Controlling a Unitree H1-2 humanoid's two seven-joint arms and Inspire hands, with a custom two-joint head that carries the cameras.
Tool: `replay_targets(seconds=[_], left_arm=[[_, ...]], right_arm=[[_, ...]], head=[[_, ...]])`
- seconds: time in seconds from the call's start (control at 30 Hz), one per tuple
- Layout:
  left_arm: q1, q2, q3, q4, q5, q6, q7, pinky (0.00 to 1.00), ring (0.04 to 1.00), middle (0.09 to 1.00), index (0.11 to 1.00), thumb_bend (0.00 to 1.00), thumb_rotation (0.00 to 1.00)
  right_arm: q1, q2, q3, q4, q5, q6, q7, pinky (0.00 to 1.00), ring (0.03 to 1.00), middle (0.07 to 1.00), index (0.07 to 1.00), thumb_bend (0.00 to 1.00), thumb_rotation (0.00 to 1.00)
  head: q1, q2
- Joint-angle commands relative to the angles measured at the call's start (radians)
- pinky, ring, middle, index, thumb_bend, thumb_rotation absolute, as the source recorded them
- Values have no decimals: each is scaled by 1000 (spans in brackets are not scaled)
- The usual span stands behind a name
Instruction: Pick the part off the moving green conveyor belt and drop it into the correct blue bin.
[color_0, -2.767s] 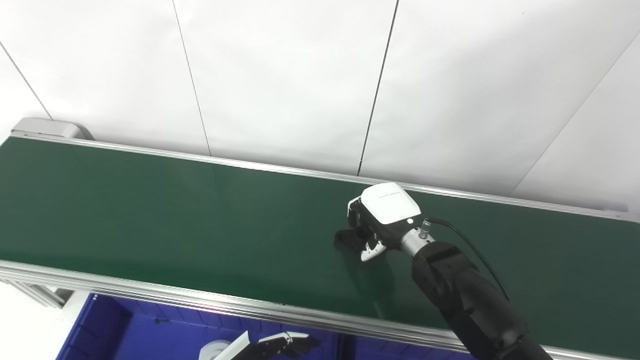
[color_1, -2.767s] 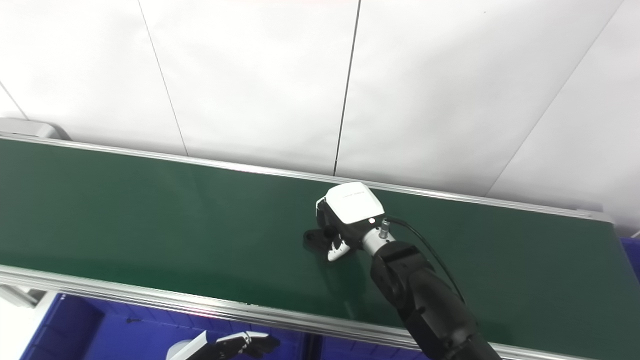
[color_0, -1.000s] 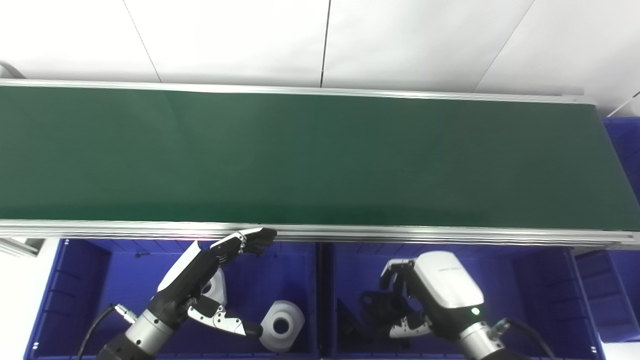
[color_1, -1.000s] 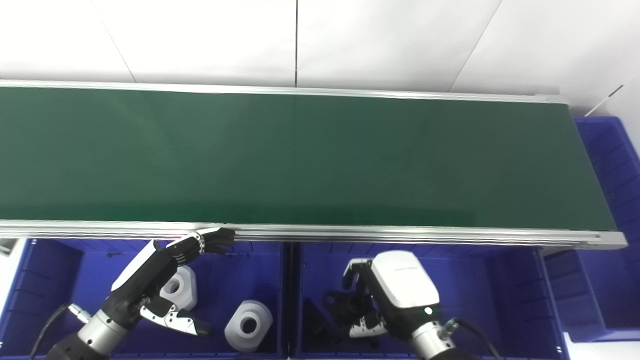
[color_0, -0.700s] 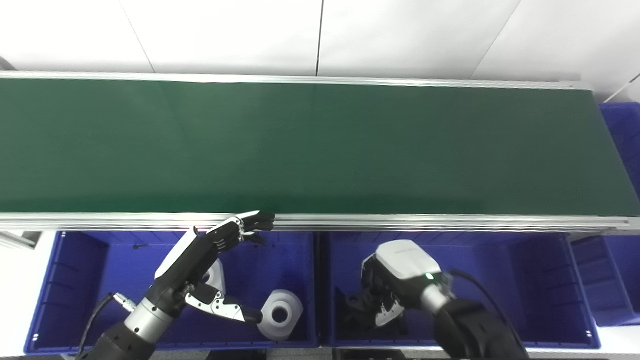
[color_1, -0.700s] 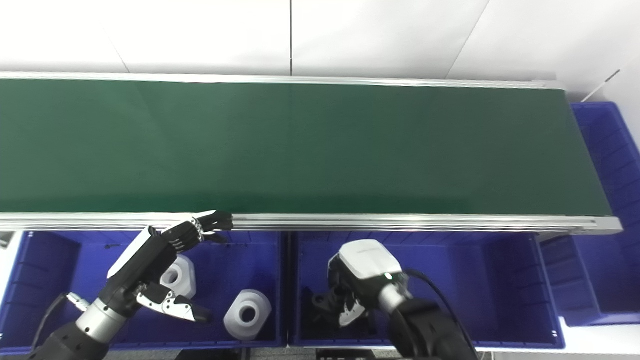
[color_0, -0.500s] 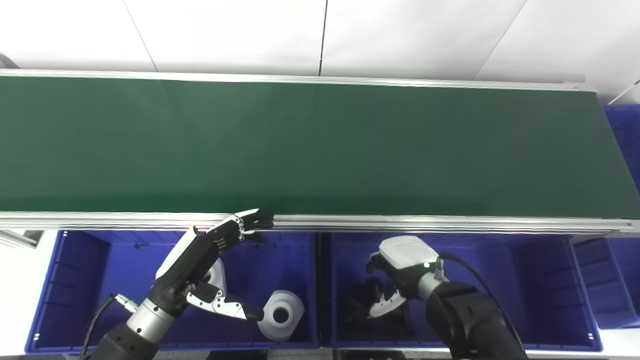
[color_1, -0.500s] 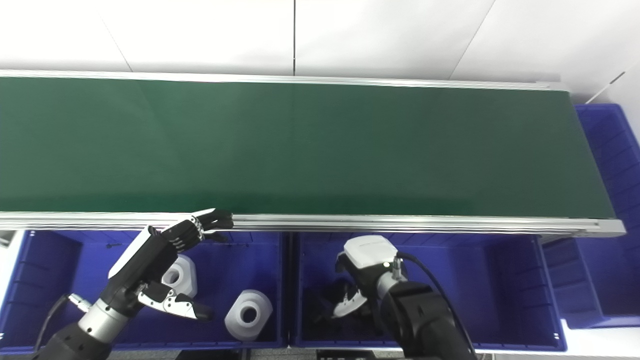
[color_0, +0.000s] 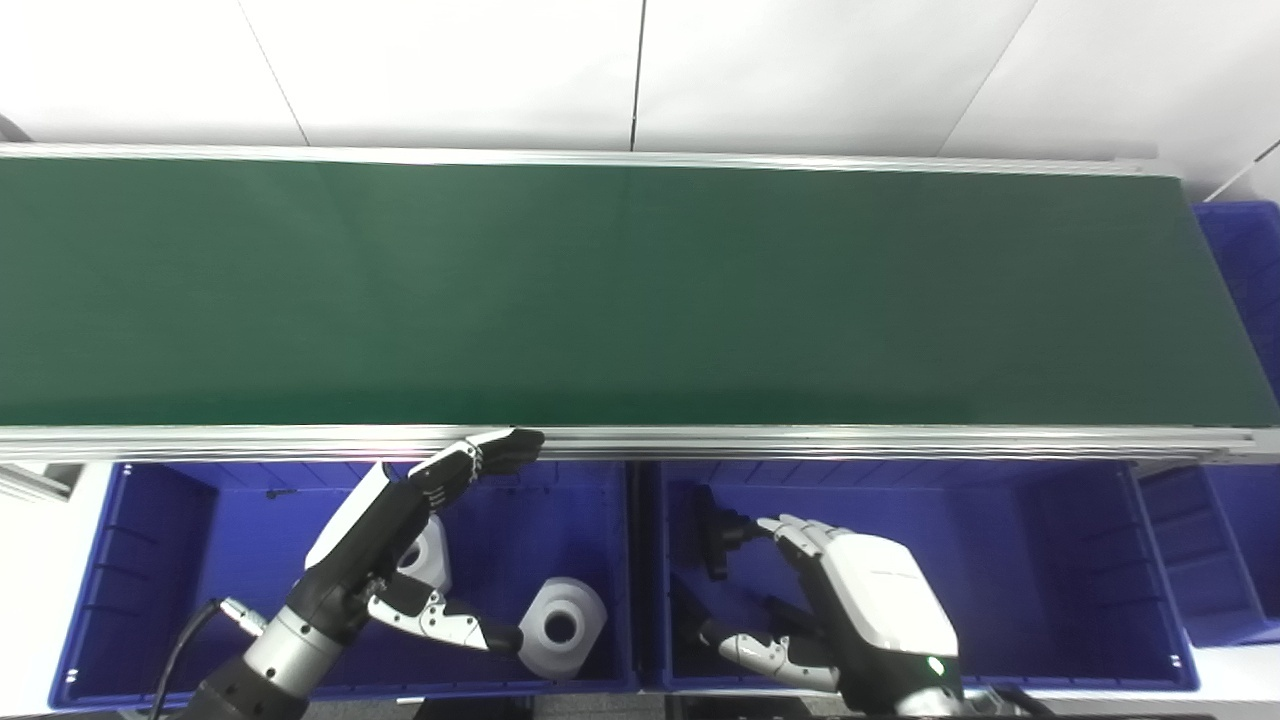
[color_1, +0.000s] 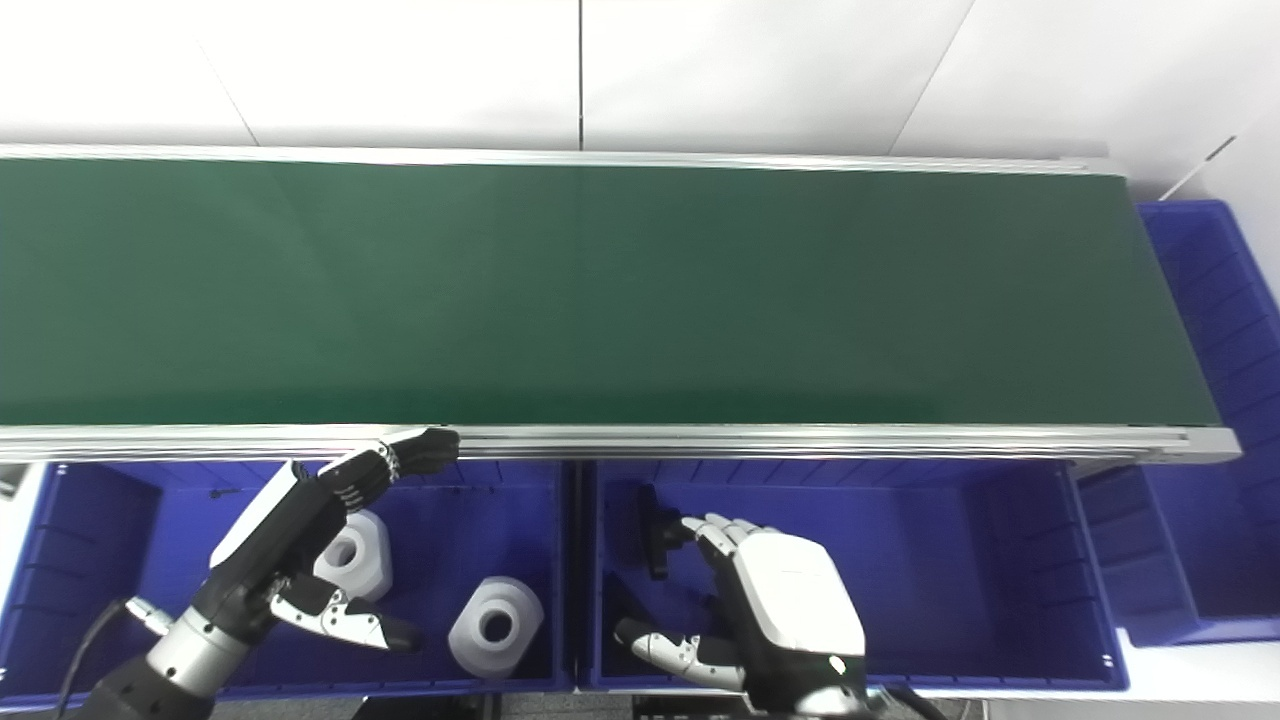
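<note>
Part (color_0: 715, 520), black and standing tall, sits in the blue bin (color_0: 1050, 560) at eleven o'clock from the right hand (color_0: 850, 610), whose fingers (color_0: 790, 530) are spread and hold nothing.

Black part (color_0: 718, 520) partly behind right hand (color_0: 868, 610)

One green conveyor belt (color_0: 640, 290), two white parts (color_0: 562, 628) (left-hand bin), black parts (color_0: 712, 518) uncountable, three blue bins (color_0: 1000, 540).

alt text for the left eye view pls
The white right robot hand hangs open over a blue plastic bin holding black parts. The left robot hand is open over another blue bin with two white parts, below a bare green conveyor belt.
</note>
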Motion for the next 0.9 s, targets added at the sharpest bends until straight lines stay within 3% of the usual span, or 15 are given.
replay_targets(seconds=[0.0, 0.07, 0.27, 0.33, 0.43, 0.53, 0.87], left_arm=[[6, 12, 1, -30, -12, -26, -9, 801, 831, 857, 829, 883, 216], [12, 9, 2, -36, -10, -20, -12, 794, 827, 857, 830, 884, 215], [22, 3, -1, -50, 4, 8, -18, 802, 834, 868, 836, 885, 219], [23, -1, -1, -46, 14, 0, -16, 815, 836, 867, 836, 885, 228], [24, -2, -1, -45, 22, -2, -16, 823, 839, 870, 841, 886, 243], [23, 0, -2, -46, 22, 3, -18, 823, 852, 886, 856, 887, 252], [24, -10, 4, -16, 48, -30, -5, 796, 869, 897, 882, 880, 247]], right_arm=[[23, 0, 2, -31, 71, -74, -63, 703, 779, 795, 773, 549, 496], [28, -8, 3, -29, 107, -93, -76, 694, 772, 789, 770, 547, 481], [22, -41, -9, 6, 346, -184, -100, 689, 772, 797, 788, 577, 409], [19, -44, -15, 19, 390, -197, -105, 688, 775, 813, 821, 604, 452], [12, -47, -18, 33, 420, -211, -108, 647, 745, 818, 852, 615, 471], [-3, -48, -18, 58, 450, -232, -115, 678, 774, 843, 884, 609, 420], [-35, -26, -36, 110, 508, -246, -140, 716, 819, 892, 930, 635, 409]], head=[[11, -3], [22, -5], [54, -11], [66, -16], [70, -14], [70, -13], [105, -28]])
